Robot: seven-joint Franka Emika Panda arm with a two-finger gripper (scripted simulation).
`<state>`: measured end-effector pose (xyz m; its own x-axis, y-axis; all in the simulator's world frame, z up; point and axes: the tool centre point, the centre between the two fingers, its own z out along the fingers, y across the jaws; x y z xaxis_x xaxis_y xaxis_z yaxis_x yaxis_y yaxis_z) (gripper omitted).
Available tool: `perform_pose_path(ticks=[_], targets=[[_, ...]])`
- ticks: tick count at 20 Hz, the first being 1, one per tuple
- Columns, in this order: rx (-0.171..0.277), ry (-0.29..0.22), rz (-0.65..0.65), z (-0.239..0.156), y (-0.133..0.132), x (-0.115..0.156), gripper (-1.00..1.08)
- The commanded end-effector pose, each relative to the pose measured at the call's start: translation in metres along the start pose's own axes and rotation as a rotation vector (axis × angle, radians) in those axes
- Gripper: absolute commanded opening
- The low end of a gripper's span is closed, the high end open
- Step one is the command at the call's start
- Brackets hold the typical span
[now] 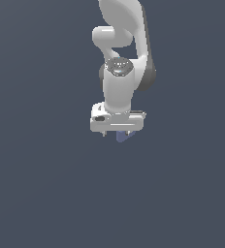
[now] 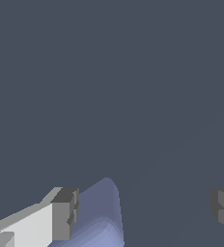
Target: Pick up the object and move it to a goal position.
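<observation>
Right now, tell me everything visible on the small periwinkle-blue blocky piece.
The small periwinkle-blue blocky piece looks smooth, matte and rounded at its edges. In the wrist view it lies between the open fingers, right beside one grey fingertip, contact unclear, well apart from the other. In the exterior view only a corner pokes out below the white gripper.

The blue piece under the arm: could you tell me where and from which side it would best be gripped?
Probably across the narrow body of the blue piece, coming straight down from above. In the wrist view it tapers to a rounded tip and lies between the open jaws, close by one finger with a wide gap to the other. Shifting the gripper to centre it first should help; its flanks look rounded.
</observation>
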<state>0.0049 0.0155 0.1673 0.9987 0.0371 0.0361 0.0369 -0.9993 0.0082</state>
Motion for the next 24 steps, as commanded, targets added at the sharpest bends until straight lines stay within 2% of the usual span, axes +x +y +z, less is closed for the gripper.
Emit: perform_pose_path(ticks=[1, 11, 24], targets=[[0.0, 0.0, 0.0, 0.0, 0.0, 0.0, 1.0], [-0.015, 0.015, -0.013, 0.0, 0.018, 0.008, 1.0], [-0.012, 0.011, 0.068, 0.002, 0.01, 0.001, 1.0]])
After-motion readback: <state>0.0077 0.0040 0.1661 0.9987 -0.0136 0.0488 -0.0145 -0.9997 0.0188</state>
